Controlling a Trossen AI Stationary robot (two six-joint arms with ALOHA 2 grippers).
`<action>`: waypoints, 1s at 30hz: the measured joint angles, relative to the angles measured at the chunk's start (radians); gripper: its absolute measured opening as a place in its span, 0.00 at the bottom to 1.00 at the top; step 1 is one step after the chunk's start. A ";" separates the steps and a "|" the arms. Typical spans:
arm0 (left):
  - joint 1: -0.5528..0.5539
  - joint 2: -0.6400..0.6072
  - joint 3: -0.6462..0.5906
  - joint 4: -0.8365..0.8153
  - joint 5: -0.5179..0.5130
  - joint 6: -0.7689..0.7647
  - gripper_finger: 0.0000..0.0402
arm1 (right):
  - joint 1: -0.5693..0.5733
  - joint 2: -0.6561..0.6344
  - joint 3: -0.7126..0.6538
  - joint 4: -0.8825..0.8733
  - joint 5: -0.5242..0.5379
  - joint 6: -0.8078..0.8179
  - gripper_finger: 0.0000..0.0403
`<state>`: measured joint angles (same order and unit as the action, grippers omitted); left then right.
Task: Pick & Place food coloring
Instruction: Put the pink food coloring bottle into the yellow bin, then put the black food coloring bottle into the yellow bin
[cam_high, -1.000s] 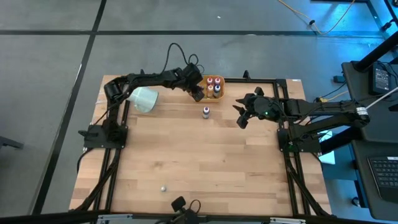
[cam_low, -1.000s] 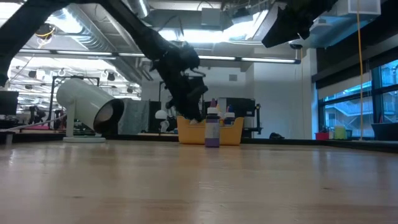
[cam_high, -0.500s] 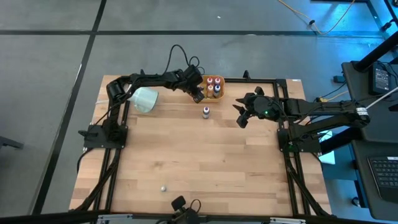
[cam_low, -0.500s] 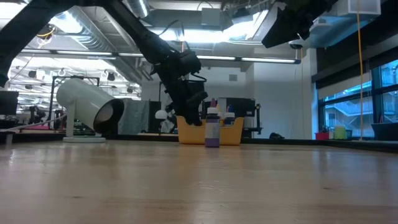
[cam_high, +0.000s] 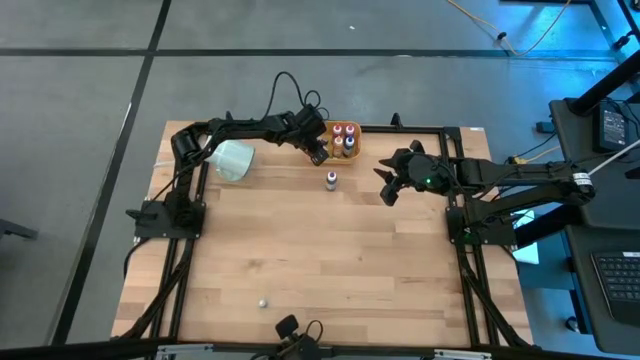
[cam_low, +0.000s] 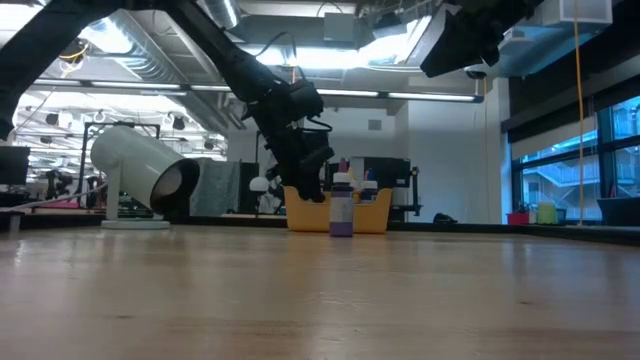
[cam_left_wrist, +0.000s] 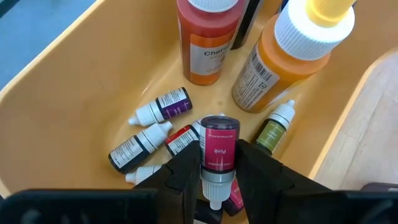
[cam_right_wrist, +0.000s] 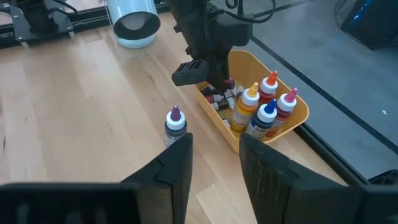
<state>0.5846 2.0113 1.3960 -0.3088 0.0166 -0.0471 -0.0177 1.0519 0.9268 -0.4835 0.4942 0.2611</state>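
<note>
Left gripper (cam_left_wrist: 217, 180) jaws grasp one pink vial (cam_left_wrist: 218, 144) over several vials in the bin (cam_left_wrist: 74, 93).

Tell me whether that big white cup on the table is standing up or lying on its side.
Neither. The white cup is held tilted above the table on a stand, its dark open mouth facing sideways in the low view.

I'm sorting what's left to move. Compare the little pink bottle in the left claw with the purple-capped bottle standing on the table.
The pink bottle is held between the left claw's fingers above the yellow bin; the purple-capped bottle stands alone on the wood table, outside the bin. The pink one points cap-down, while the purple-capped one is upright. The pink bottle has a pink label; the other has a pale label. Only the pink one is a small dropper bottle.
</note>
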 joint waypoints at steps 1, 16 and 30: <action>0.000 0.000 0.000 0.000 0.000 0.000 0.24 | 0.001 0.000 0.000 0.000 0.000 0.000 0.33; 0.000 -0.068 -0.001 -0.007 0.000 -0.017 0.36 | 0.001 0.000 0.000 0.000 -0.001 0.004 0.33; -0.218 -0.486 0.000 -0.354 0.007 0.002 0.36 | 0.001 0.000 0.000 -0.022 -0.139 -0.003 0.33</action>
<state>0.3665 1.5251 1.3960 -0.6630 0.0233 -0.0453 -0.0170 1.0519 0.9268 -0.5053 0.3547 0.2584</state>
